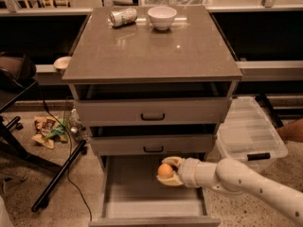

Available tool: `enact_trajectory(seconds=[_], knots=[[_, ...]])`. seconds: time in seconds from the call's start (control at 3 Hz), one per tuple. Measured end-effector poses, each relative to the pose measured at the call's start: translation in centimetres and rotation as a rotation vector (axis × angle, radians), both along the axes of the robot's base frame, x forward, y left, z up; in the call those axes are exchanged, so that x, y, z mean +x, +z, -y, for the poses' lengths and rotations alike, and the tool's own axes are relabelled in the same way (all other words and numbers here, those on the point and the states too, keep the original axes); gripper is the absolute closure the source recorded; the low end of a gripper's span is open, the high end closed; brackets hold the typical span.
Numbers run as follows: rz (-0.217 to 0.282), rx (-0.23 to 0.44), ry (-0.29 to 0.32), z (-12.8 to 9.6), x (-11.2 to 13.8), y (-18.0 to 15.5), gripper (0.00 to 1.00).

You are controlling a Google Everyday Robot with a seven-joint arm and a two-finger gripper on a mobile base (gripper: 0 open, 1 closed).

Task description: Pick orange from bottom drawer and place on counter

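Some wrappers lie on the floor at the left of the frame. At the top, a can lies on its side on the table, with a white bowl just to its right. Low in the middle, the bottom drawer stands pulled open. Above its right part, the orange sits clasped in the end effector, whose arm reaches in from the lower right. A clear plastic bin sits at the right.

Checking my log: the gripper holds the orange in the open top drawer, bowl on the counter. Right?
No: the camera view shows the gripper holding the orange in the open bottom drawer, not the top; bowl on the counter.
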State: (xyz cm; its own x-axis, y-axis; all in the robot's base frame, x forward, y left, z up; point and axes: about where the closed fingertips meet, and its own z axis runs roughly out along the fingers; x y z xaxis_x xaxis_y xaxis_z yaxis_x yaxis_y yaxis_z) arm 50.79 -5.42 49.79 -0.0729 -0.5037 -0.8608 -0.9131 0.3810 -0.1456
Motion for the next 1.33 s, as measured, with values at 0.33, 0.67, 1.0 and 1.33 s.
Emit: enact_trajectory(seconds=[0.33,0.67,1.0,1.33], knots=[[0.052,-0.067,-0.012,2.2,0.0,8.4,1.0],[0.08,-0.111,-0.016,3.1,0.1,12.4,1.0],[0.087,-0.117,-0.015,3.1,0.2,12.8,1.0],[0.08,-0.092,-0.024,3.0,0.2,12.7,1.0]])
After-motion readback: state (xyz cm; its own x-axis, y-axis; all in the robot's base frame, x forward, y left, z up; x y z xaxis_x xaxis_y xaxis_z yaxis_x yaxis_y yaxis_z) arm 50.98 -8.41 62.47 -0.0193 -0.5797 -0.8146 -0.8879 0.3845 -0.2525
